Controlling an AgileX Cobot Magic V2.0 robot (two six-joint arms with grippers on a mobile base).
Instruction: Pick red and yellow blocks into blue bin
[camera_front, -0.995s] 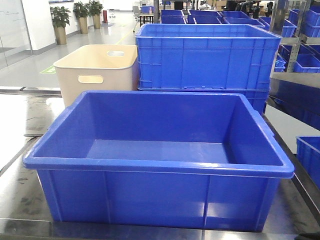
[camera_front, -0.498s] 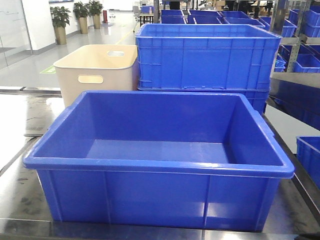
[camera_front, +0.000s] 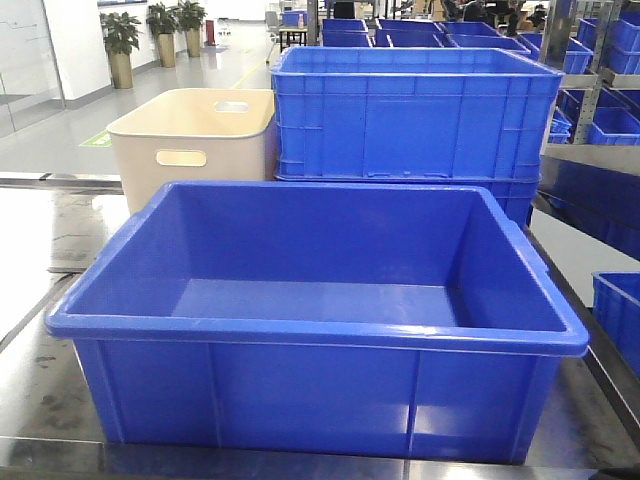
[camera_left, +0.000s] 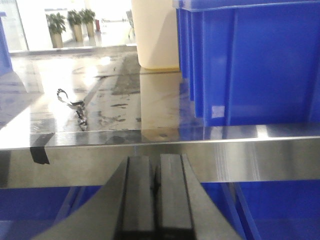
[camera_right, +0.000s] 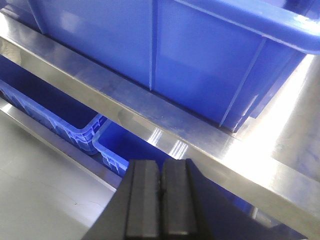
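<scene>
The front view held 1 blue bin (camera_front: 316, 335) at centre, 1 beige tub (camera_front: 192, 140) at upper left, 1 ribbed blue crate (camera_front: 415, 115) behind, and 3 potted plants (camera_front: 160, 20) at top left.

The left gripper (camera_left: 156, 192) is keeping its two dark fingers (camera_left: 138, 192) pressed flat together, nothing between them. The right gripper (camera_right: 161, 200) is doing likewise, fingers (camera_right: 143, 200) touching along their length.
</scene>
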